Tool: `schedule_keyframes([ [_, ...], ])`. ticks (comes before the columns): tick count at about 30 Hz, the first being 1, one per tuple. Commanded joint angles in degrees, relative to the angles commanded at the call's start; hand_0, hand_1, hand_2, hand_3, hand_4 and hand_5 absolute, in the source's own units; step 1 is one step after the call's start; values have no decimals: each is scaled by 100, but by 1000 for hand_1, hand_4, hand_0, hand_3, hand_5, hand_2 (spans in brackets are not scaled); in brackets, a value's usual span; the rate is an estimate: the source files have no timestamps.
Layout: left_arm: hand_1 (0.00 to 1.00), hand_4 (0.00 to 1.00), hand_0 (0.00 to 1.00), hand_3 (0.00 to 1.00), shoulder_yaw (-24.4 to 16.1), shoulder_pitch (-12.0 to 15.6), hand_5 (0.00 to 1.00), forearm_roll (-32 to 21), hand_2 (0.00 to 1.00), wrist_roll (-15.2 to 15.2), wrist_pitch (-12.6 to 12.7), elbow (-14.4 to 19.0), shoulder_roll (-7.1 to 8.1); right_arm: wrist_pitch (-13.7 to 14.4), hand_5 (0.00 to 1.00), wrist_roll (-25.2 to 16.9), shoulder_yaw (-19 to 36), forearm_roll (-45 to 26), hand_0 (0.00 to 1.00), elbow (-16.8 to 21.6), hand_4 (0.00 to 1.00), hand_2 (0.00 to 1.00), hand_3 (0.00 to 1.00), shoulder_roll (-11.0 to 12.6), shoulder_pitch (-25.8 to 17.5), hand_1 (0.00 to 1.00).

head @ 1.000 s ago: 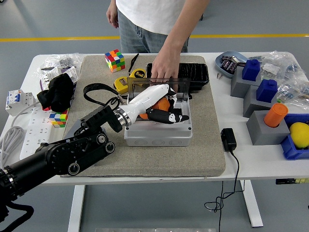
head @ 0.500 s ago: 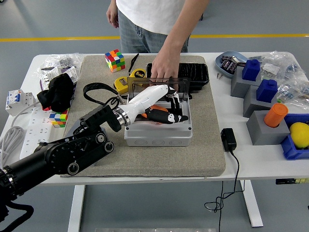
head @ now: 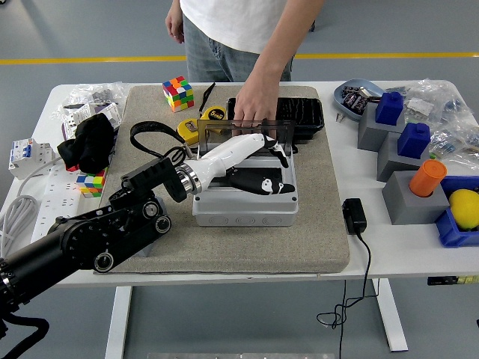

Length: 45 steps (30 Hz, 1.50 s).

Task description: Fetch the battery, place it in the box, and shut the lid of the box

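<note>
A grey open box (head: pixel 243 213) sits in the middle of the felt mat (head: pixel 314 232). My left hand (head: pixel 268 168), white with black fingers, reaches into it from the left, its fingers stretched out and relaxed over the inside. No orange battery shows; the hand hides the box floor. A person's hand (head: pixel 257 105) at the far side holds the clear lid (head: pixel 224 134) upright at the box's back edge.
A black tray (head: pixel 308 112) lies just behind the box. A tape measure (head: pixel 191 129) and a colour cube (head: pixel 178 93) lie at the back left. A black charger (head: pixel 353 215) and its cable lie right of the mat, with grey blocks (head: pixel 408 198) beyond.
The orange battery seen under my left hand's fingers earlier no longer shows. The hand has flattened and its fingers have spread out inside the box. The person's hand has stayed on the lid.
</note>
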<state>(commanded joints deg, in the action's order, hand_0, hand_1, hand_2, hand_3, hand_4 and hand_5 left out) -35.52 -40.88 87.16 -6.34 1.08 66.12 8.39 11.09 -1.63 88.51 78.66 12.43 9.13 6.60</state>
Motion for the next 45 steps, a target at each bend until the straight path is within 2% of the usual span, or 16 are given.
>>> schedule_keyframes([
  [4,696,998,741,593,-223,37,636,-180,659,208,-475,308,48,-4,998,3,-4,-9,923,1,998,817,834,-6,-3,877],
  [6,668,998,661,590,-443,59,662,-362,636,452,-836,520,70,-9,998,5,-13,-25,923,2,998,817,833,-9,-4,876],
  [11,668,998,661,590,-916,90,662,-876,636,1026,-1793,864,72,-25,998,12,-19,-43,923,2,998,817,833,-11,-9,876],
  [13,670,998,594,600,-1249,94,751,-1319,634,1336,-2277,1006,42,-33,998,14,-26,-61,921,2,998,816,833,-14,-9,873],
  [15,670,998,594,600,-1480,89,751,-1801,634,1310,-2744,1040,19,-37,998,14,-28,-66,921,2,998,816,833,-19,-12,873],
  [17,670,998,594,600,-1616,82,751,-2282,634,1099,-2841,1054,5,-43,998,15,-34,-76,921,3,998,816,833,-22,-12,873],
  [22,679,998,635,605,-1903,79,682,-3474,650,317,-2273,1080,-73,-42,998,14,-29,-75,917,3,998,815,833,-22,-2,871],
  [27,707,998,683,618,-2229,96,689,-4521,686,-311,-1190,1046,-132,-27,998,10,17,-36,914,-2,998,814,833,-24,4,871],
  [29,707,998,683,618,-2493,86,689,-4059,686,-266,-725,1032,-135,-22,998,8,22,-35,914,0,998,814,833,-26,4,871],
  [30,855,998,864,749,-2557,79,823,-3798,811,-232,-465,1011,-129,-23,998,8,24,-34,914,0,998,814,833,-27,2,871],
  [34,855,998,864,749,-2660,64,823,-2832,811,13,295,838,-96,-20,998,9,33,-26,914,-1,998,814,833,-26,6,871],
  [35,855,998,864,749,-2669,64,823,-2572,811,55,328,815,-90,-20,998,9,29,-29,914,0,998,814,833,-25,7,871],
  [36,910,998,923,807,-2698,66,986,-2348,863,148,331,775,-86,-16,998,8,36,-23,912,1,998,813,833,-24,13,871],
  [41,910,998,923,807,-2671,59,986,-1119,863,707,-5,709,-17,-8,998,9,45,-15,912,3,998,813,833,-21,22,871],
  [42,998,998,998,938,-2627,55,998,-896,964,790,-91,712,5,-7,998,10,54,-6,910,1,998,813,834,-20,21,869],
  [45,998,998,998,938,-2416,46,998,-188,964,1171,-523,734,100,-4,998,12,65,10,910,-4,998,813,834,-15,17,869],
])
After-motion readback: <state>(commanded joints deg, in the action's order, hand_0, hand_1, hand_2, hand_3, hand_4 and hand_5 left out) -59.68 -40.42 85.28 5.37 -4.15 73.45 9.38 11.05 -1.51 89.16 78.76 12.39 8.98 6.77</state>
